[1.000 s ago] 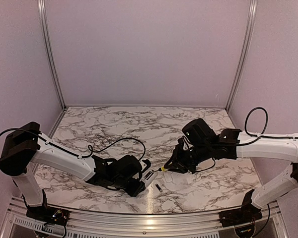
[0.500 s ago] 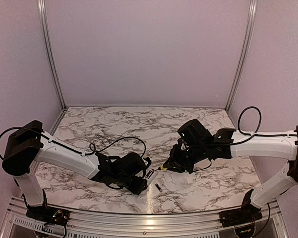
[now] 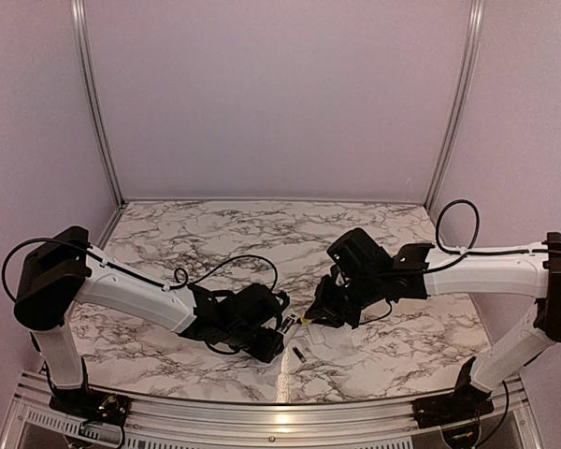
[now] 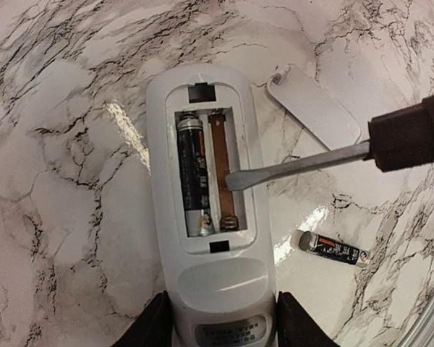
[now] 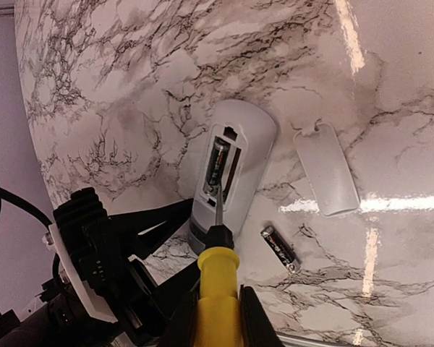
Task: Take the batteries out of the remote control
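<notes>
Lying on the marble desk (image 3: 215, 234) near its front edge, the white remote control (image 4: 217, 282) faces compartment-up with its tail end clenched between the left fingers (image 4: 153, 327). The right fingers (image 5: 253, 325) grasp the yellow-handled screwdriver (image 5: 217, 289), whose flat tip sits in the empty slot beside the seated battery (image 4: 192, 173). The cover (image 4: 315, 108) lies just beside the remote control and the loose battery (image 4: 333, 249) rests nearby, so the next move probably calls for working the blade under one end of the seated battery and levering gently, with the remote control pinned flat so the cell does not flick away.
</notes>
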`<action>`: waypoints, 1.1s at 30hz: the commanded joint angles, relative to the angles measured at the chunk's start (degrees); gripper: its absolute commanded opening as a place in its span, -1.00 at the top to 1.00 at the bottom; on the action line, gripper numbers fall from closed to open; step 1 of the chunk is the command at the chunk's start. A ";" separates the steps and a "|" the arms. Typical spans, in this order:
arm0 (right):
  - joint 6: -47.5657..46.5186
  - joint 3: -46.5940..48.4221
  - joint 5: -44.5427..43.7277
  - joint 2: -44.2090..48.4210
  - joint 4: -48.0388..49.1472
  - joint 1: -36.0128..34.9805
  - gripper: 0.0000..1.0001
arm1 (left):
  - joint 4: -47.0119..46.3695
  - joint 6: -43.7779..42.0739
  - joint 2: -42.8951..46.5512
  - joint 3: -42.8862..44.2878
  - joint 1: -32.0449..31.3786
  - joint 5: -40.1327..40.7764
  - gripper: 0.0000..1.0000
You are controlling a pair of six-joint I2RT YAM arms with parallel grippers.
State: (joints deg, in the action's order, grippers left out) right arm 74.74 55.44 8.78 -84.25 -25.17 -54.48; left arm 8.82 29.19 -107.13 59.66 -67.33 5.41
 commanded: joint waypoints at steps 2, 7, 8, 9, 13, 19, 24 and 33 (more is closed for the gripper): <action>2.16 2.24 -3.88 -0.71 -0.48 -0.48 1.00 | 1.41 0.30 -2.24 0.19 0.28 -1.75 0.21; 2.21 1.41 -4.25 -0.83 1.39 -0.19 1.00 | 1.52 -0.33 -2.29 0.45 0.27 -2.15 0.21; 2.25 1.14 -4.14 -0.87 1.98 -0.05 1.00 | 1.55 -0.46 -2.29 0.46 0.27 -2.16 0.21; 2.21 0.89 -3.98 -0.98 2.45 0.05 1.00 | 1.67 -0.49 -2.29 0.54 0.27 -2.23 0.21; 1.92 0.71 -3.33 -1.71 3.11 0.40 1.00 | 1.88 -0.90 -2.36 0.71 0.27 -2.54 0.21; 1.25 1.47 -3.78 -1.23 0.60 0.59 1.00 | 2.21 -0.99 -2.63 1.11 0.27 -2.59 0.22; 0.50 2.39 -5.34 1.33 -2.12 0.51 1.00 | 2.21 -0.98 -2.86 1.41 0.27 -2.60 0.22; -0.39 1.19 -3.12 -0.46 0.39 0.60 1.00 | 2.43 -1.06 -3.69 2.47 0.27 -2.73 0.22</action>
State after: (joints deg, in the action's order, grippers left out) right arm 73.28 55.46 6.76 -83.42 -24.58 -54.08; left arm 9.50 28.91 -108.09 61.19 -67.29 4.49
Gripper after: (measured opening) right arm 0.149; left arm 0.480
